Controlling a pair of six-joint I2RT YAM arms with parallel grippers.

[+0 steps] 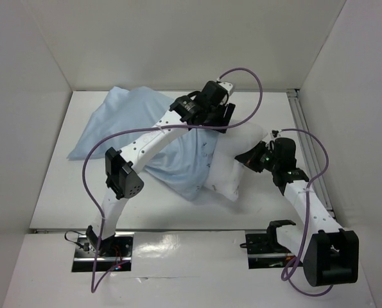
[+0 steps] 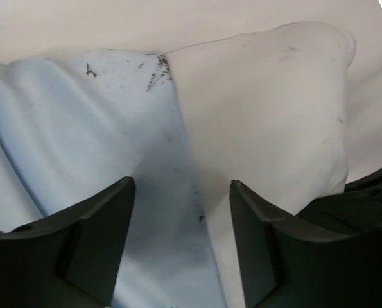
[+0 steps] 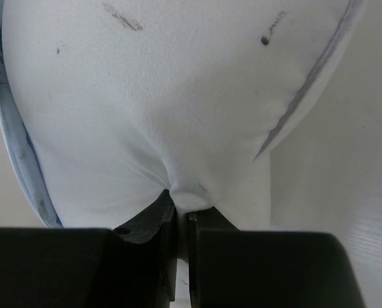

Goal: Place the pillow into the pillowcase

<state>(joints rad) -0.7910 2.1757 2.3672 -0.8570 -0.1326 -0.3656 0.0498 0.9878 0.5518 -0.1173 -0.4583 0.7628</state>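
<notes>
Right end effector [image 3: 178, 208]: pressed together on a small fold of white fabric, pinching the pillow [image 3: 165, 96] at its bare end; cloth puckered into creases right at the fingertips.
Left end effector [image 2: 181, 187]: spread wide, nothing held between the fingers; poised over the line where the light blue pillowcase [image 2: 81, 128] meets white; contact with the cloth not discernible.
Pillow relative to right end effector: bulging away from the pinch and filling most of the right wrist view; a seam curving down its right side.
Pillow relative to left end effector: exposed white part beneath and beyond the finger at the right of the left wrist view, ending in a rounded corner at the far side.
Pillowcase relative to left end effector: beneath and beyond the finger at the left of that view, wrinkled, with dark specks near its hem; hem running through the gap between the two fingers.
Pillowcase contents: pillow partly inside; in the top view, its left portion under blue cloth, its right end sticking out white toward the right arm.
Rest of pillowcase: rumpled, reaching toward the far left of the table [image 1: 62, 192].
Arms: left arm stretched across the pillowcase to the far middle; right arm bent at the near right.
</notes>
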